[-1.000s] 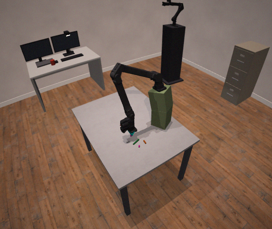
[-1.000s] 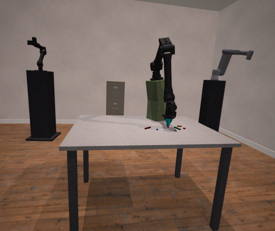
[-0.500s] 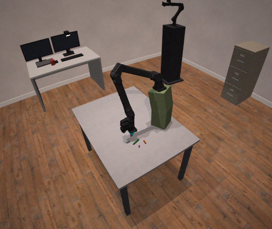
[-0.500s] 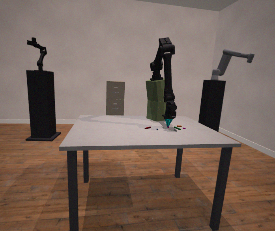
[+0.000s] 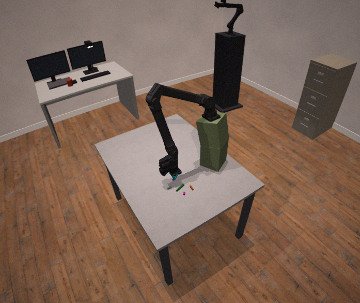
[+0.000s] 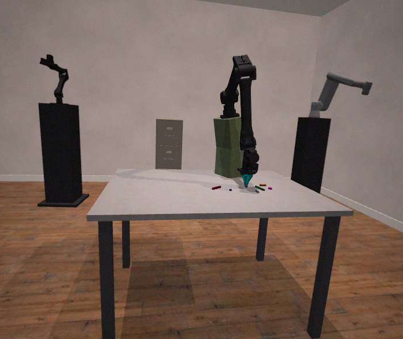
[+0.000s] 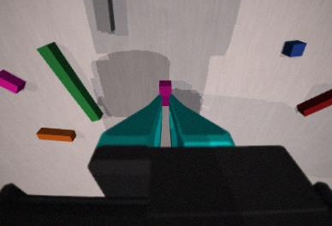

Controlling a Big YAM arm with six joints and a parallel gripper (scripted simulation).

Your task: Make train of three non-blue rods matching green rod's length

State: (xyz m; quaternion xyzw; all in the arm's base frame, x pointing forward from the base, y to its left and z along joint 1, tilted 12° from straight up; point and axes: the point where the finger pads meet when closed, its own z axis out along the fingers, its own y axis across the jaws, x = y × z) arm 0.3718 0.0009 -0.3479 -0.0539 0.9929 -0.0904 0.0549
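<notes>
From where I'm standing, the gripper (image 5: 173, 178) (image 6: 246, 185) (image 7: 165, 100) is nearly shut, its teal fingertips pinching a small magenta rod (image 5: 173, 179) (image 6: 246, 186) (image 7: 165, 91). That piece sits near the green rod (image 5: 180, 187) (image 6: 259, 188) (image 7: 70, 82), to its right in the wrist view. Its long axis seems to run up and down that view, at a slant to the green one; I can't tell whether it is level or touching the table (image 5: 128, 146) (image 6: 180, 200).

The green rod lies flat, pointing from upper left to lower right in the wrist view. There, the grey rod (image 5: 169, 187) (image 6: 257, 191) (image 7: 103, 6) is above and right of it, nearly upright in the view. The orange rod (image 5: 191, 187) (image 6: 262, 185) (image 7: 56, 135) lies crosswise, below and left of its lower end, and another magenta rod (image 5: 184, 193) (image 6: 270, 188) (image 7: 11, 81) slants to its left. Well apart on its right are the blue rod (image 6: 230, 189) (image 7: 293, 49) and the red rod (image 6: 216, 187) (image 7: 318, 103), the red one tilting up rightward.

Far beyond the green rod in the top view, a monitor (image 5: 86, 56) shows white marks too small to read.
</notes>
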